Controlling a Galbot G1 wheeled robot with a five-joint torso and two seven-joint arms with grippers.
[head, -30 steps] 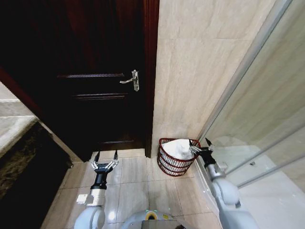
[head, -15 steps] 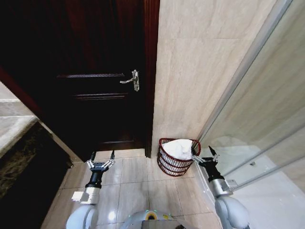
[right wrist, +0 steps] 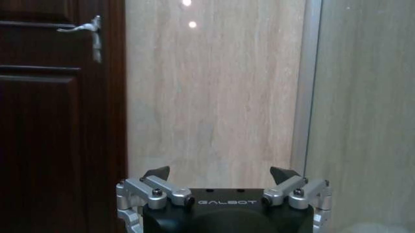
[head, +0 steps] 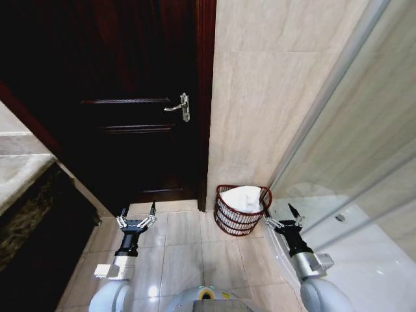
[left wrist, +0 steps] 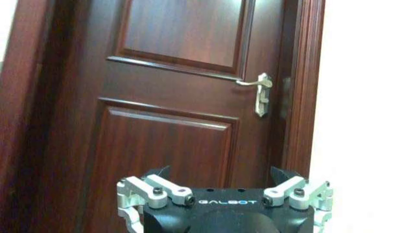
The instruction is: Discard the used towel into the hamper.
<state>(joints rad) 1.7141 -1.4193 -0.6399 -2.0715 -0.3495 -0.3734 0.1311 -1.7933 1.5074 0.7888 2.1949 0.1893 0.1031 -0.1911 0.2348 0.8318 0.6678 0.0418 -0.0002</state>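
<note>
The hamper (head: 229,220), a small round reddish-brown wire basket, stands on the floor against the tiled wall between the door frame and the glass shower panel. A white towel (head: 243,197) lies bunched inside it, rising to the rim. My right gripper (head: 278,212) is open and empty, just right of the hamper and slightly nearer to me, apart from it. My left gripper (head: 136,212) hangs open and empty over the floor tiles in front of the door, well left of the hamper. Both wrist views show open fingers, the left gripper (left wrist: 220,172) facing the door and the right gripper (right wrist: 220,171) facing the wall.
A dark wooden door (head: 130,110) with a silver lever handle (head: 179,107) is shut ahead. A glass shower panel (head: 364,162) runs along the right, with a raised white sill (head: 279,250) below it. A dark stone counter (head: 26,195) stands at the left. Light floor tiles (head: 185,250) lie between.
My right gripper has drawn back from over the towel in the hamper to beside it, empty. The towel stays in the hamper. The left arm has risen slightly. The view has shifted a little.
</note>
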